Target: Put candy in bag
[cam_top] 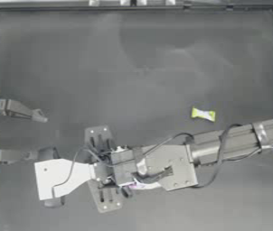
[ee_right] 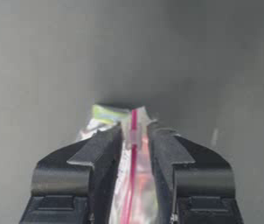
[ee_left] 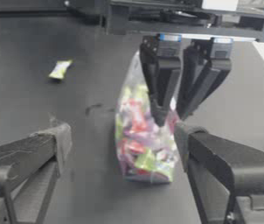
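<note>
The right gripper (ee_right: 133, 133) has its jaws partly open around the top edge of the bag (ee_left: 144, 140), with the pink-red seal strip (ee_right: 132, 175) squarely between them. In the left wrist view the bag stands between those jaws, its lower end resting on the dark surface (cam_top: 133, 67). Multicoloured sweets show through the clear plastic.

The left gripper (ee_left: 123, 148) faces the bag with its jaws spread wide apart, holding nothing. The bag sits ahead of the gap between these jaws, closer to the jaw on one side; whether that jaw touches the plastic cannot be told.

The candy (cam_top: 203, 114) lies loose on the surface, outside the bag and well apart from both sets of jaws. From above it lies beside the right arm's forearm, behind the right jaws. It is yellow-green with twisted ends.
</note>
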{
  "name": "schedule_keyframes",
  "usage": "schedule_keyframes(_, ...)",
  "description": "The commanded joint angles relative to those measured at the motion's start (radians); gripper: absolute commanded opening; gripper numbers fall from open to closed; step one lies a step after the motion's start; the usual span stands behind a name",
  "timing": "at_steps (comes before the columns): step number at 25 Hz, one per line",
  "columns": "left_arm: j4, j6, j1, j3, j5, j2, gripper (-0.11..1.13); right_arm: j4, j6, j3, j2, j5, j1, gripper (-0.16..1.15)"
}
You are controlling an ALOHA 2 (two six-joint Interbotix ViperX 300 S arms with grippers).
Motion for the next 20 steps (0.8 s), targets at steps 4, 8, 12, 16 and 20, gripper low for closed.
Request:
schedule_keyframes(4,-0.002,0.0,-0.002,-0.009,-0.008,0.003,1.0,-0.005,0.0,-0.035,-0.025,-0.003,0.0,0.63)
schedule_keyframes(8,-0.002,0.0,-0.002,-0.005,-0.008,0.002,1.0,-0.005,0.0,-0.037,-0.025,0.002,0.0,0.48)
schedule_keyframes(12,-0.002,-0.002,-0.002,-0.003,-0.008,-0.011,1.0,-0.005,-0.002,-0.029,-0.025,0.002,0.002,0.35)
schedule_keyframes(16,-0.005,-0.005,-0.002,0.011,-0.008,-0.035,1.0,-0.012,-0.003,-0.025,-0.025,0.002,0.0,0.3)
schedule_keyframes(20,-0.023,-0.009,-0.002,0.02,-0.008,-0.043,1.0,-0.026,-0.005,-0.025,-0.029,-0.005,0.002,0.2)
